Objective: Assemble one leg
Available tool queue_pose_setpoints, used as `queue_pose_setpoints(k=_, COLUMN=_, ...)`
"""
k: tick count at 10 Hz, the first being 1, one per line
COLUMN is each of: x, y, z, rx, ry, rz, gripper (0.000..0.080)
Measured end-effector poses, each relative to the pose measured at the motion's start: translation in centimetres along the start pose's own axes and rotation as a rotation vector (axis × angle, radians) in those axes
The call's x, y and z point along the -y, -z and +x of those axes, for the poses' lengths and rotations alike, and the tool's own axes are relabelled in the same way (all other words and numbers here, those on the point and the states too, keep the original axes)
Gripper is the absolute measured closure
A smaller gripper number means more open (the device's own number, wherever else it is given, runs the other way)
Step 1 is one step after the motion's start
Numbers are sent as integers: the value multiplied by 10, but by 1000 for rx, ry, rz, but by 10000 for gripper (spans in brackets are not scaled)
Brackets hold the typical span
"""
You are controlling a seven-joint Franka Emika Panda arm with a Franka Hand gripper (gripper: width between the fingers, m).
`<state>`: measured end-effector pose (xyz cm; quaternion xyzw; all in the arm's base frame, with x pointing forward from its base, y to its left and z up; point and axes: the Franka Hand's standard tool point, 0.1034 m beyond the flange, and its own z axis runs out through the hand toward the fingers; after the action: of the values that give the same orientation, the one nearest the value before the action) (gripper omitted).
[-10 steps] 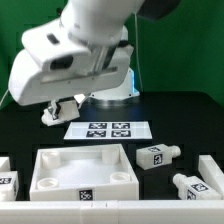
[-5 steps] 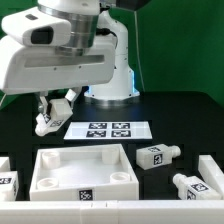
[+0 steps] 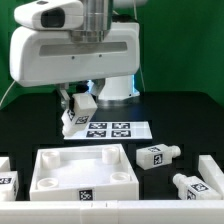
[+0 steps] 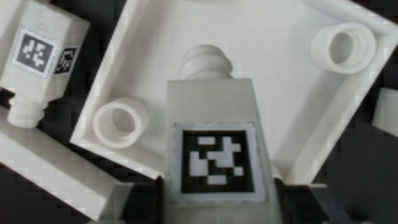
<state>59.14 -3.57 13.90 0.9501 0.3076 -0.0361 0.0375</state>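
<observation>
My gripper [image 3: 77, 100] is shut on a leg [image 3: 80, 113], a white stubby post, and holds it in the air above the tabletop. In the wrist view the held leg [image 4: 214, 115] sits between my dark fingers [image 4: 135, 203], its tag facing the camera and its narrow peg end pointing away from my gripper [image 4: 217, 205]. Below it lies the white square tabletop [image 4: 267, 30] with round sockets [image 4: 338, 45]. In the exterior view the tabletop [image 3: 44, 165] rests at the front, below the gripper.
The marker board [image 3: 110, 129] lies behind the tabletop. Loose legs lie at the exterior view's right [image 3: 158, 155], [image 3: 194, 185] and left [image 3: 7, 181]. One leg [image 4: 39, 62] shows beside the tabletop in the wrist view. The robot base [image 3: 118, 90] stands at the back.
The arm has swung toward the exterior view's right and turned, carrying the held leg from left of the marker board to in front of the board's left end.
</observation>
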Motion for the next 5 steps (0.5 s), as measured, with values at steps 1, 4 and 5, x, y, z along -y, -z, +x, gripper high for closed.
queue_pose_setpoints(k=1, x=-3, y=-1, z=-1, rx=-22, ry=8, rz=-5, gripper=517)
queue_pose_setpoints(k=4, x=-14, y=-1, z=0, rx=-114, ry=10, rz=-36, gripper=517)
queue_pose_setpoints(k=5, x=-8, y=-2, z=-4, rx=-117, ry=-61, rz=19, gripper=517)
